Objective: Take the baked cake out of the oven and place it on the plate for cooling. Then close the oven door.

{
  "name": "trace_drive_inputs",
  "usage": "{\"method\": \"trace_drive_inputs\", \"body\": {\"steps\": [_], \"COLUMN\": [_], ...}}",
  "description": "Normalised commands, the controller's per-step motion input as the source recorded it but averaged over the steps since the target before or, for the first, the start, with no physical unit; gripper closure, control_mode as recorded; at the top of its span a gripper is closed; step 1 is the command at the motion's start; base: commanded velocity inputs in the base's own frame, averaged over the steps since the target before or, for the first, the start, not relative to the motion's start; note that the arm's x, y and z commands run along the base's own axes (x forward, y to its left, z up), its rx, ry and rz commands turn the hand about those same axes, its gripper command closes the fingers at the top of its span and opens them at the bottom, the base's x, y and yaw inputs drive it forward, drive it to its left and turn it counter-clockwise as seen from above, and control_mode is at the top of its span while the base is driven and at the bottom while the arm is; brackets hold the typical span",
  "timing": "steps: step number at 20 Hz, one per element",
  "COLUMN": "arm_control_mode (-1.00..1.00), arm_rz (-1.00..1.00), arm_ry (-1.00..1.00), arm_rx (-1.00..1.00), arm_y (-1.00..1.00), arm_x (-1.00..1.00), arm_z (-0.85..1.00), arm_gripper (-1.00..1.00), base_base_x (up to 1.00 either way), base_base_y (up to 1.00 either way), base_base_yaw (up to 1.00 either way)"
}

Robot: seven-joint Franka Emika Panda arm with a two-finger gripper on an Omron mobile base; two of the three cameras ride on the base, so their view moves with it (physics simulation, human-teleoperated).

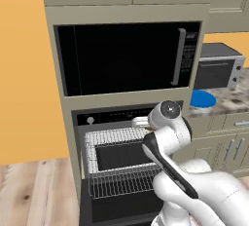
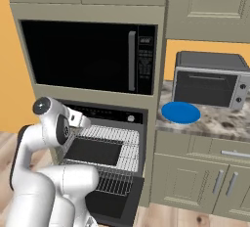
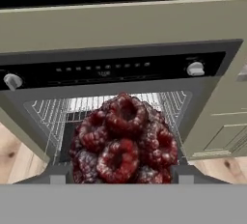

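The baked cake (image 3: 123, 141), a dark lump of reddish berry-like bumps, sits between my fingertips (image 3: 58, 175) in the hand view. My gripper (image 3: 121, 177) is shut on it, out in front of the oven (image 3: 120, 68). The oven (image 1: 116, 116) (image 2: 107, 113) stands open with its wire racks (image 1: 121, 176) showing. Its oven door (image 1: 119, 210) (image 2: 117, 202) hangs folded down below. From the base views the hand (image 1: 141, 121) (image 2: 78, 120) hovers before the control strip, and the cake is hidden there. The blue plate (image 1: 202, 99) (image 2: 180, 112) lies on the counter to the right.
A black microwave (image 1: 121, 59) (image 2: 88, 55) with a vertical handle sits above the oven. A silver toaster oven (image 1: 219, 69) (image 2: 210, 84) stands behind the plate on the marble counter (image 2: 224, 121). Cabinets run above and below; wooden floor lies at the left.
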Motion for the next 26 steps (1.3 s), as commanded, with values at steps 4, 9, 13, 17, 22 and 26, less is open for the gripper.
{"method": "trace_drive_inputs", "body": {"steps": [4,9,13,17,22,26], "arm_control_mode": [-1.00,-1.00,-1.00,-1.00,-1.00,-1.00], "arm_rz": [0.05,0.21,0.25,0.08,0.00,-0.04], "arm_ry": [0.00,0.00,0.01,0.00,-0.05,-0.02], "arm_rx": [0.00,-0.03,-0.03,-0.01,0.00,0.00], "arm_y": [-0.35,-0.43,-0.54,-0.57,-0.58,-0.66], "arm_x": [-0.56,-0.81,-0.67,-0.69,-0.44,-0.43], "arm_z": [0.43,0.30,0.17,0.01,0.00,0.01], "arm_gripper": [1.00,1.00,1.00,1.00,1.00,1.00], "base_base_x": [0.00,0.00,0.00,0.00,0.00,0.00], "base_base_y": [0.00,0.00,0.00,0.00,0.00,0.00], "base_base_yaw": [0.00,0.00,0.00,0.00,0.00,0.00]}}
